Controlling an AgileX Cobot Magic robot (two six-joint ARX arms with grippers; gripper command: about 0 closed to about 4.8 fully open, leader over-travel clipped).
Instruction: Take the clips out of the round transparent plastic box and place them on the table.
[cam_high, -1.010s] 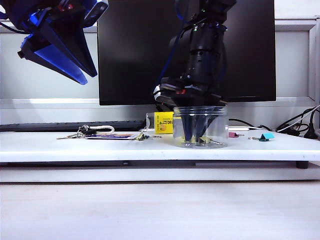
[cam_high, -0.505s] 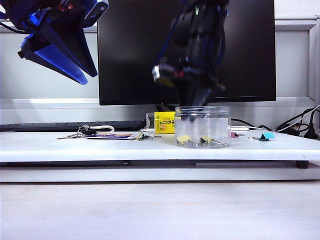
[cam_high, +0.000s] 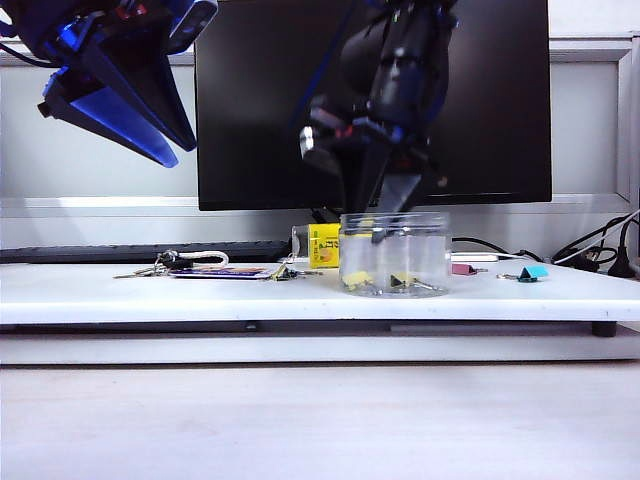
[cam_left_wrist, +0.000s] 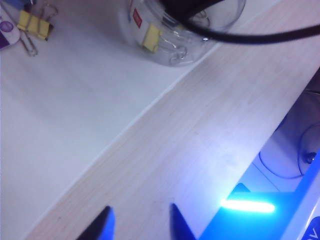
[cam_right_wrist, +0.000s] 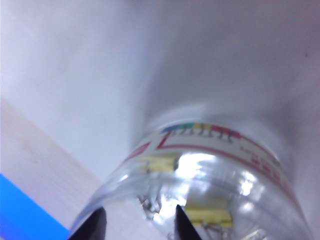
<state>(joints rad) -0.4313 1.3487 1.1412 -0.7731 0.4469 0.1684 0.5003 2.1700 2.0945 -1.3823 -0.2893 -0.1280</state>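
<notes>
Right tool (cam_high: 385, 225) hangs empty, fingers apart, just over the round transparent plastic box (cam_high: 394, 254) at mid-frame on the desk (cam_high: 200, 295), yellow clips (cam_high: 358, 280) lying inside for picking; left tool (cam_high: 150, 130) parked upper left, also apart

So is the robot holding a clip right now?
Nothing. The right gripper is open and empty over the round box; the left gripper hangs open, high up.

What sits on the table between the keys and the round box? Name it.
In the exterior view, between the keys and the round transparent plastic box lie a yellow clip and a yellow-labelled bottle.
</notes>
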